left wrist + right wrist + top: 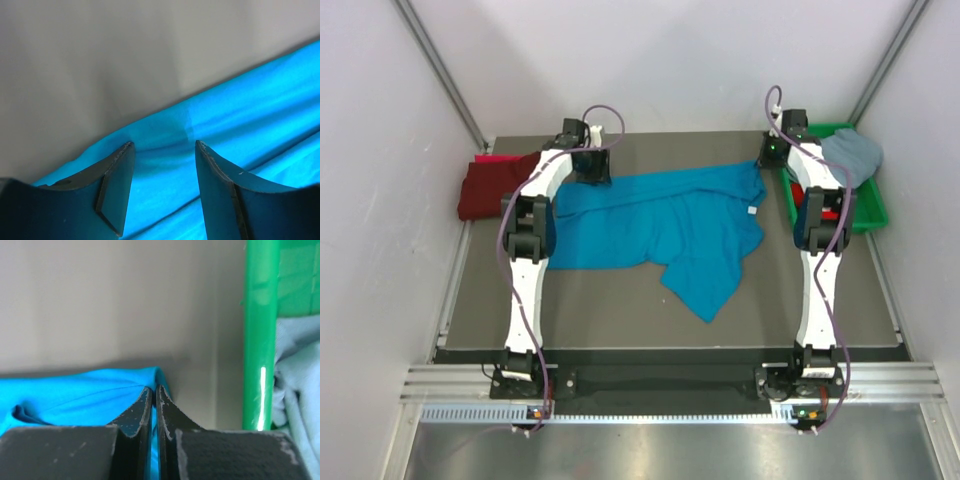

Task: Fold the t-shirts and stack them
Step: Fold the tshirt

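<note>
The turquoise shirt (660, 225) lies spread out just left of the green bin (868, 205), which holds a grey-blue shirt (852, 152). The right gripper (154, 397) pinches the turquoise shirt's corner nearest the bin. The left gripper (165, 143) is spread over that shirt's edge farthest from the bin.

My top camera looks down from above and behind me, taking in the whole table (620, 310) around the blue shirt (660, 225). My left wrist camera sits very close over that shirt's far left edge. My right one hugs its far right corner, beside the green bin (260, 340). Both face the back wall (125, 60), and all three views share the shirt.
</note>
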`<move>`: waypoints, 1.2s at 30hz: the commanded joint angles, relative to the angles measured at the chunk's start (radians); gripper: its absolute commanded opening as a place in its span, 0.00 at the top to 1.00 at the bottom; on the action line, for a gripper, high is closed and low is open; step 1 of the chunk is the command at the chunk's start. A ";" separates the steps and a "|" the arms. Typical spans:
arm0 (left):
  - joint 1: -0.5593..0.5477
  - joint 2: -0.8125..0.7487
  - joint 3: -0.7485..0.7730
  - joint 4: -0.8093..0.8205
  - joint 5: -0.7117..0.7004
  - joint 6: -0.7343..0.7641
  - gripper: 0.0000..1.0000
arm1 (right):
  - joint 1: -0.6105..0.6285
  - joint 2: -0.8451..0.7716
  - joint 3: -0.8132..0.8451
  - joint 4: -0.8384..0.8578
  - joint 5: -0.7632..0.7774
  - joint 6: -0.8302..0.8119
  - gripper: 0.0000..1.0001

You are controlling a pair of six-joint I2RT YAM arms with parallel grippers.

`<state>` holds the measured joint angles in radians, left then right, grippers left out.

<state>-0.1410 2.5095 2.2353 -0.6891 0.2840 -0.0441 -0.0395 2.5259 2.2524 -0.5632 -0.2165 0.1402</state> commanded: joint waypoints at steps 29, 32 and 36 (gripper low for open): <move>0.011 -0.268 -0.100 -0.075 0.016 0.010 0.43 | 0.130 -0.257 -0.030 0.014 -0.159 -0.146 0.42; 0.029 -0.285 -0.233 -0.083 0.089 -0.034 0.43 | 0.148 -0.217 -0.028 0.019 -0.199 -0.059 0.43; 0.047 -0.284 -0.293 -0.069 0.076 -0.042 0.43 | 0.165 -0.173 -0.028 0.025 -0.211 -0.042 0.43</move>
<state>-0.1207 2.2360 1.9755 -0.7143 0.3130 -0.0616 0.1238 2.3219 2.2139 -0.5400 -0.3756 0.0570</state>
